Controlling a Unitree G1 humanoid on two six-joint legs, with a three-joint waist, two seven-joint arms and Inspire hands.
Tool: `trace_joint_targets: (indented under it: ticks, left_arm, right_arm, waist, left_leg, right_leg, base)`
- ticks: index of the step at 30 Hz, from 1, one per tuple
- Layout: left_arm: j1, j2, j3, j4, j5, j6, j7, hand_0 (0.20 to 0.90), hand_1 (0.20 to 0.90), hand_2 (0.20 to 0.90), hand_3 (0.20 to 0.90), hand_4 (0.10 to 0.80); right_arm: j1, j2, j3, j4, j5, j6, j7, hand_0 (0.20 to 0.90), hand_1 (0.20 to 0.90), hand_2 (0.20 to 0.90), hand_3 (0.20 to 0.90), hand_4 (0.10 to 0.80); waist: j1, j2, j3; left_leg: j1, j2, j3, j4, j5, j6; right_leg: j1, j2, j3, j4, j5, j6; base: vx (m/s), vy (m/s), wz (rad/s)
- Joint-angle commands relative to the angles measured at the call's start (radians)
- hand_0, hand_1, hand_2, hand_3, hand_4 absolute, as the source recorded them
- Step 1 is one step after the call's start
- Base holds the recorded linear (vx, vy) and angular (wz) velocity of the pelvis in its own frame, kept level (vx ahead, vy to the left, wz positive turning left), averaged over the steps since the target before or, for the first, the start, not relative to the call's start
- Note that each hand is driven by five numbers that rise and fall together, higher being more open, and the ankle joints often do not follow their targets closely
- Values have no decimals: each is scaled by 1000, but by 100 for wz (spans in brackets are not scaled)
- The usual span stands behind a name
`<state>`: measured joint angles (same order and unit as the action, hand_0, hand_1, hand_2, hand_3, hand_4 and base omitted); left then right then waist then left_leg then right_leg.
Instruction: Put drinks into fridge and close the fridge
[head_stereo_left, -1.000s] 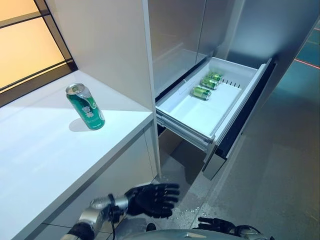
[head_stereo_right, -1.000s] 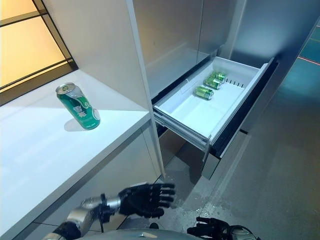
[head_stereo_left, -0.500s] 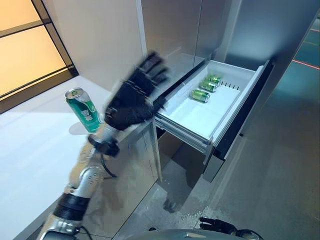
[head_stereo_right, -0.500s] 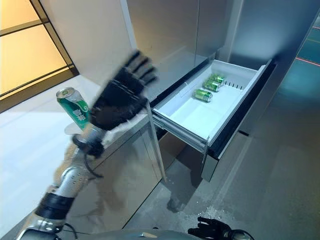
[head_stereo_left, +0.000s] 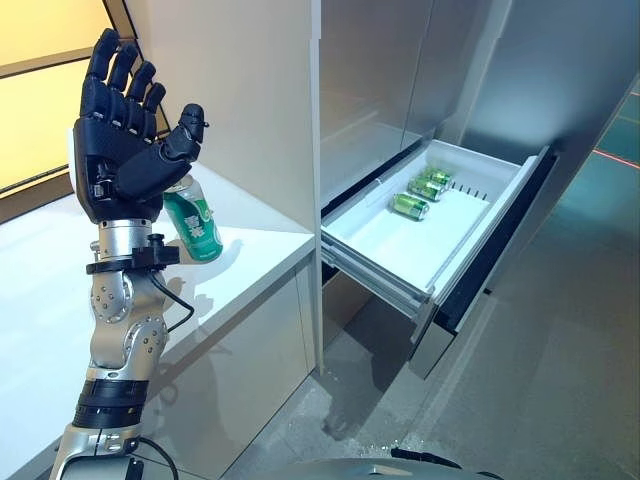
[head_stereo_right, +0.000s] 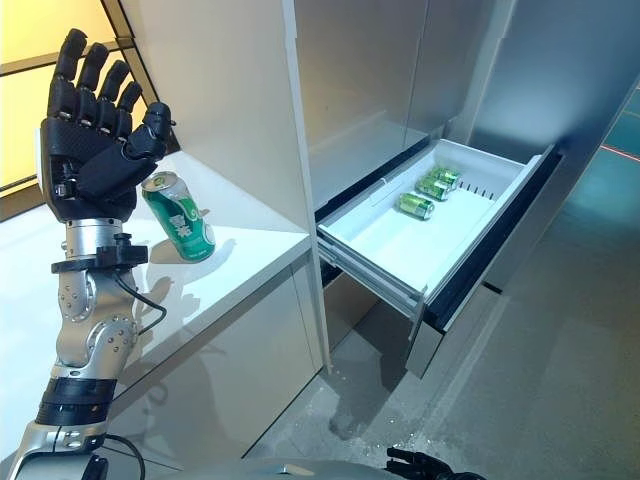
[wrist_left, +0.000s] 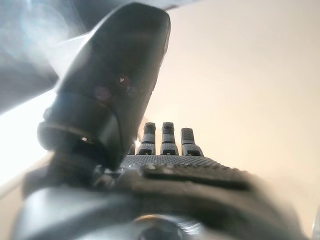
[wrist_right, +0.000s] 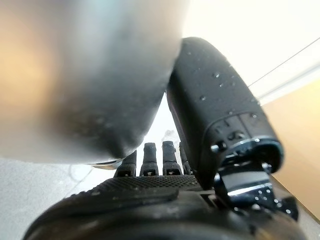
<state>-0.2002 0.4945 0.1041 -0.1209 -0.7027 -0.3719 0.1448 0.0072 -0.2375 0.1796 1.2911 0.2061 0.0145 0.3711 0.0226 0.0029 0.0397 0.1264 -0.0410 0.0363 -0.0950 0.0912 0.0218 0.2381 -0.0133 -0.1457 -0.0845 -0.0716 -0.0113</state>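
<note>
A green can (head_stereo_left: 200, 226) stands a little tilted on the white counter (head_stereo_left: 40, 290) near the tall white cabinet side. My left hand (head_stereo_left: 120, 160) is raised above the counter, open, with straight fingers and the thumb spread, just in front of and above the can and holding nothing. It also shows in the left wrist view (wrist_left: 165, 170). The fridge drawer (head_stereo_left: 400, 245) is pulled out at the right, with green cans (head_stereo_left: 412, 205) lying at its far end. My right hand (head_stereo_right: 425, 465) hangs low at the bottom edge; its wrist view shows its fingers (wrist_right: 165, 157) straight and empty.
The tall white cabinet wall (head_stereo_left: 240, 100) stands between the counter and the fridge. The drawer's dark front (head_stereo_left: 490, 260) juts out over the grey floor (head_stereo_left: 560, 350). A lit window (head_stereo_left: 40, 90) lies behind the counter.
My left hand has risen from below the counter's edge to high above the counter beside the can, still open. The camera has shifted a little.
</note>
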Motion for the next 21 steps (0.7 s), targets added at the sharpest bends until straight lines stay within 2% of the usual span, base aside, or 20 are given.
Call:
trace_joint_targets:
  ticks: [1,3,5,14,21]
  left_arm:
    - [-144,70,37,28,88,-53,66,900,900,900,900,800]
    - [-144,73,38,32,95,-54,83,900,900,900,900,800]
    - [-142,82,54,77,136,-85,153,900,900,900,900,800]
    - [-151,103,72,181,113,-28,144,900,900,900,900,800]
    - [-147,108,66,217,47,15,75,900,900,900,900,800]
  right_arm:
    - [-6,-13,49,42,-14,2,6,900,900,900,900,800]
    - [-6,-14,49,41,-16,3,6,900,900,900,900,800]
    - [-5,-16,49,40,-20,6,7,900,900,900,900,800]
    - [-1,-22,49,31,-32,18,6,900,900,900,900,800]
    - [-2,-30,44,22,-41,30,10,900,900,900,900,800]
  waist:
    - [6,12,0]
    - [5,12,1]
    - [4,12,0]
    - [-3,15,0]
    - [-5,18,3]
  left_leg:
    - [66,-13,36,11,-167,35]
    - [67,-13,36,11,-167,35]
    - [68,-13,38,12,-167,33]
    - [72,-12,43,15,-168,30]
    - [74,-13,45,17,-168,29]
  right_leg:
    - [-89,-4,-22,83,-15,41]
    - [-89,-4,-22,84,-15,41]
    - [-88,-4,-20,85,-16,42]
    - [-86,-6,-16,92,-21,44]
    - [-85,-6,-13,97,-22,46]
  base:
    - [0,0,0]
    - [0,0,0]
    - [0,0,0]
    - [0,0,0]
    - [0,0,0]
